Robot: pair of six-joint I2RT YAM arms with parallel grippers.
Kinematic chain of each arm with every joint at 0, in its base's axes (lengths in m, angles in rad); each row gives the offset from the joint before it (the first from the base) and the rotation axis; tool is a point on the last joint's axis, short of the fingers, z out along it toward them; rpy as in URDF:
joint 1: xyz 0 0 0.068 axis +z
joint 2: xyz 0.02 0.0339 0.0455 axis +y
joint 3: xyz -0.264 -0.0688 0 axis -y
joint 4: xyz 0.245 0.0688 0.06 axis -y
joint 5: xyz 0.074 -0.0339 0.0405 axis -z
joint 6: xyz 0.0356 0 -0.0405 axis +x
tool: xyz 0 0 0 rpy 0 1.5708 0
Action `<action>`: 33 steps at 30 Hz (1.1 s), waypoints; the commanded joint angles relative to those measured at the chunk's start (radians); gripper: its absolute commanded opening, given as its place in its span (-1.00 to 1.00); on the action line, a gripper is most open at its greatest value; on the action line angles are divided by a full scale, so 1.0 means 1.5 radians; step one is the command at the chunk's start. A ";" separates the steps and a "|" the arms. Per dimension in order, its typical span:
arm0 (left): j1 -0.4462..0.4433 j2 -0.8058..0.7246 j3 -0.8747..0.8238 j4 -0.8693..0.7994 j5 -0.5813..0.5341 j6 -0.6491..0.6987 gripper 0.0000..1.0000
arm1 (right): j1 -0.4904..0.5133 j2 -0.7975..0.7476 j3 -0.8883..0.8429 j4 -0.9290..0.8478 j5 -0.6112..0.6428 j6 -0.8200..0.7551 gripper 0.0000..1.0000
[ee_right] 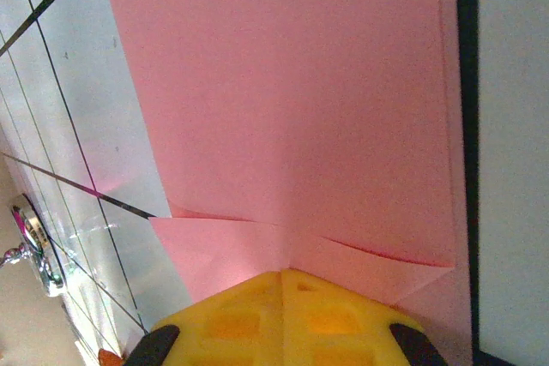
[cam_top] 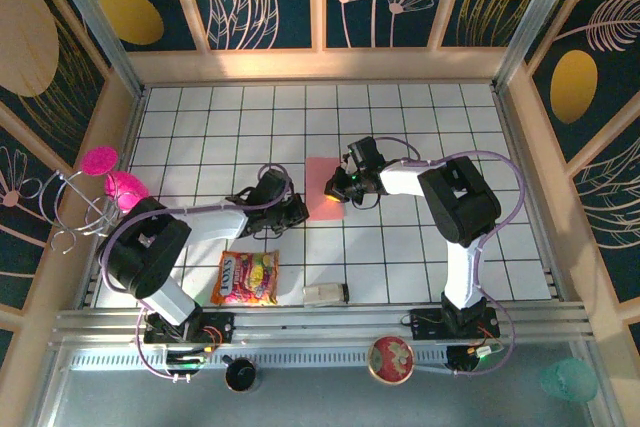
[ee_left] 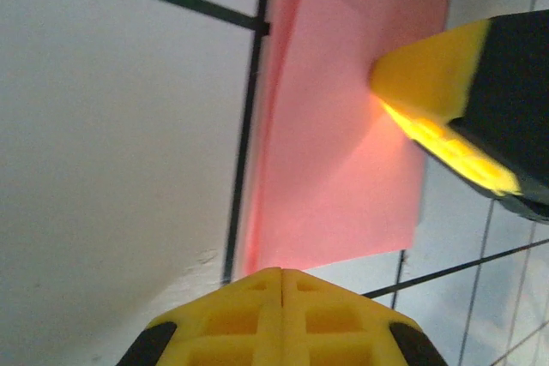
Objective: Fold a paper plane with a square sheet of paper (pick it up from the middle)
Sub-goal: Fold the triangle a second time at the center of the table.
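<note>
The salmon-pink sheet of paper point(cam_top: 323, 185) lies flat on the white tiled floor, folded into a narrower strip with layered flaps. In the right wrist view the paper point(ee_right: 292, 100) shows two folded corner flaps meeting at a centre line. My right gripper point(ee_right: 283, 273) is shut, its tip resting on the paper where the flaps meet. My left gripper point(ee_left: 283, 273) is also shut, its tip just at the paper's point(ee_left: 343, 135) near edge with nothing seen between the fingers. One yellow finger of the right gripper point(ee_left: 433, 83) presses on the paper from the right.
An orange-yellow snack packet point(cam_top: 246, 278) and a small pale box point(cam_top: 325, 294) lie near the front edge. Magenta round pieces on wire loops point(cam_top: 110, 185) stand at the left wall. A red round disc point(cam_top: 391, 359) sits on the front rail.
</note>
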 commanded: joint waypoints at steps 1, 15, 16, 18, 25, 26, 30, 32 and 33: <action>0.004 0.030 0.046 0.031 0.025 0.004 -1.00 | 0.002 0.033 -0.020 -0.062 0.066 -0.008 -1.00; 0.011 0.108 0.037 -0.003 -0.007 0.003 -1.00 | 0.001 0.023 -0.002 -0.053 0.048 -0.021 -1.00; 0.012 0.108 0.030 -0.005 -0.008 0.001 -1.00 | -0.001 0.020 0.004 -0.055 0.050 -0.025 -1.00; 0.012 0.108 0.018 -0.010 -0.009 -0.002 -1.00 | -0.007 0.016 0.013 -0.058 0.055 -0.033 -1.00; 0.012 0.114 0.008 -0.025 -0.004 -0.001 -1.00 | -0.039 0.004 0.034 -0.074 0.079 -0.063 -1.00; 0.012 0.115 0.009 -0.022 -0.003 -0.001 -1.00 | -0.041 -0.004 0.034 -0.072 0.080 -0.066 -1.00; 0.012 0.118 0.016 -0.018 0.003 0.002 -1.00 | -0.022 -0.055 0.032 -0.056 0.076 -0.082 -1.00; 0.012 0.119 0.018 -0.018 0.005 0.003 -1.00 | -0.001 -0.067 0.030 -0.049 0.075 -0.083 -1.00; 0.012 0.119 0.019 -0.019 0.005 0.003 -1.00 | 0.002 -0.068 0.030 -0.046 0.073 -0.080 -1.00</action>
